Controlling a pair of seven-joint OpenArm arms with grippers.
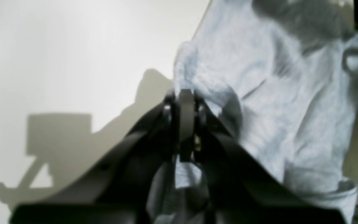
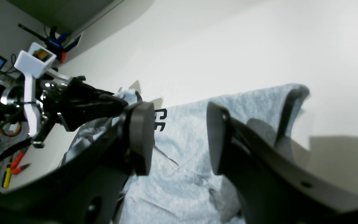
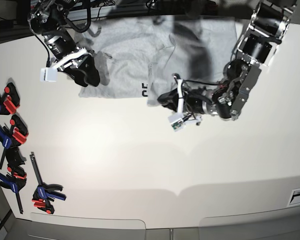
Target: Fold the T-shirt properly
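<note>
T-shirt [image 3: 155, 55]: light grey, lying rumpled along the far edge of the white table [image 3: 140, 165]; long axis runs side to side in the base view; black lettering peeks out at its near hem.
Left gripper [image 1: 185, 102]: clenched on a bunched fold at the shirt's near hem; cloth shows on both sides of the shut jaws; the rest of the garment lies beyond and to the right of the fingertips in the left wrist view.
Right gripper [image 2: 179, 137]: jaws parted, holding nothing; poised over one end of the shirt, cloth lying directly between and beyond the pads.
Deciding relation: the right arm sits at one end of the long axis, the left near the middle; only the left has cloth; judged, the right must close on its end before any fold across.
Clamps [image 3: 10, 145]: at the table's edge, well apart from the shirt.
</note>
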